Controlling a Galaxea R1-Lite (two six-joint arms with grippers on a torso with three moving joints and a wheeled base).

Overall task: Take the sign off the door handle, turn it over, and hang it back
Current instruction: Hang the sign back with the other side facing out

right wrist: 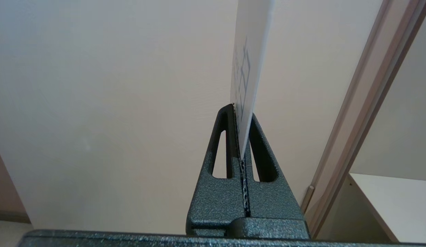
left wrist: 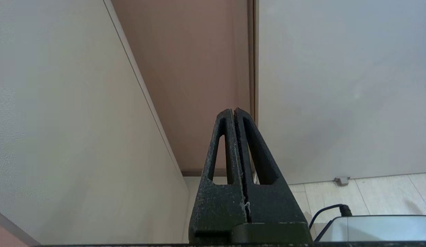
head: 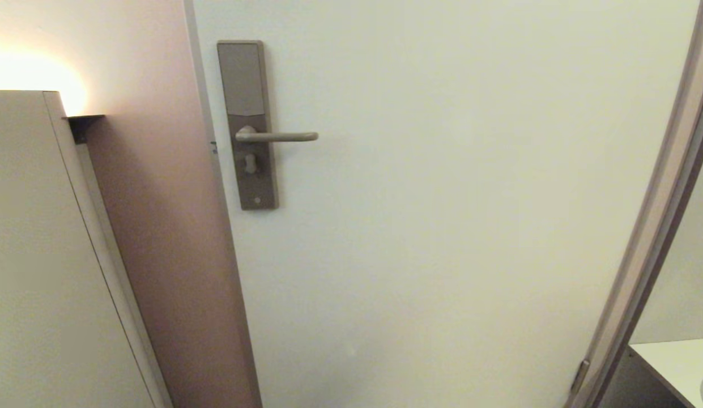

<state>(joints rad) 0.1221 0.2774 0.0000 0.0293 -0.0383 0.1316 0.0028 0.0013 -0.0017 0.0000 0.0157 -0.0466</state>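
plainly, the right gripper (right wrist: 241, 118) has its two dark fingers (right wrist: 221, 144) pressed together on the sign (right wrist: 249, 65), which stands edge-on between them. the sign's lower edge is seated down in the slit between the fingers, and the rest of the card rises straight out past the fingertips and runs off the top of the right wrist view. its white face with grey lettering lies on the side of one finger; the other face cannot be made out. beyond the fingertips is the pale door (right wrist: 113, 85), and off to one side of them the door frame (right wrist: 364, 109) and a white surface (right wrist: 394, 202).

the left gripper (left wrist: 233, 111) has its fingers (left wrist: 219, 147) closed flat against each other with nothing between them. past its tips are a brownish wall strip (left wrist: 199, 68), a pale cabinet side (left wrist: 68, 120) and the tiled floor (left wrist: 370, 192).

in the head view neither gripper shows. the door handle (head: 277, 136) juts level from its tall lock plate (head: 246, 79) with nothing hanging on it.
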